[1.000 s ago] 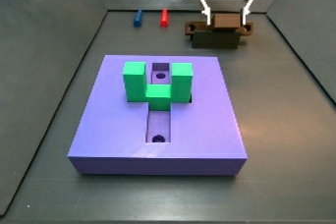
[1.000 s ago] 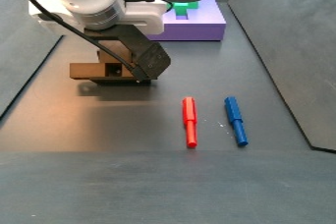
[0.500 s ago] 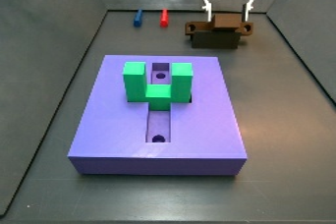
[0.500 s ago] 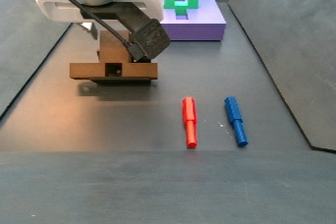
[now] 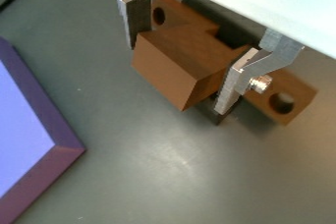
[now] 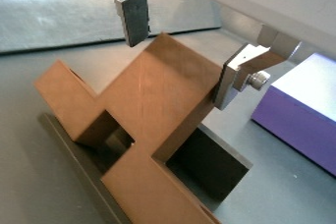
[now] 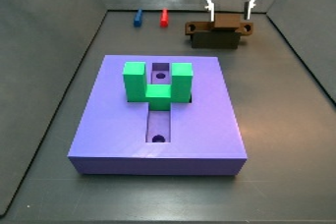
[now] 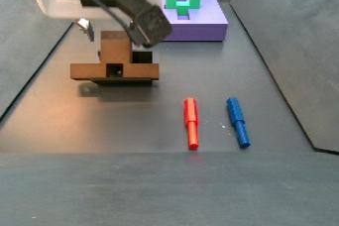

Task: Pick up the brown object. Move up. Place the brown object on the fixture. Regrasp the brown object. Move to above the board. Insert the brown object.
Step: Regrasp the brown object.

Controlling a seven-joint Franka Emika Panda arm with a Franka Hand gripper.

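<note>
One board (image 7: pixel 157 110) on the worktop (image 7: pixel 282 120), carrying one green U-shaped block (image 7: pixel 157 81). One fixture (image 8: pixel 113 73) with the single brown object (image 8: pixel 117 46) standing up in it, in both side views. Two pegs, one red peg (image 8: pixel 191 122) and one blue peg (image 8: pixel 237 121), lie side by side. My gripper (image 5: pixel 184 61) has lifted since a second ago, fingers (image 5: pixel 233 83) spread, straddling the brown piece without pinching it.
</note>
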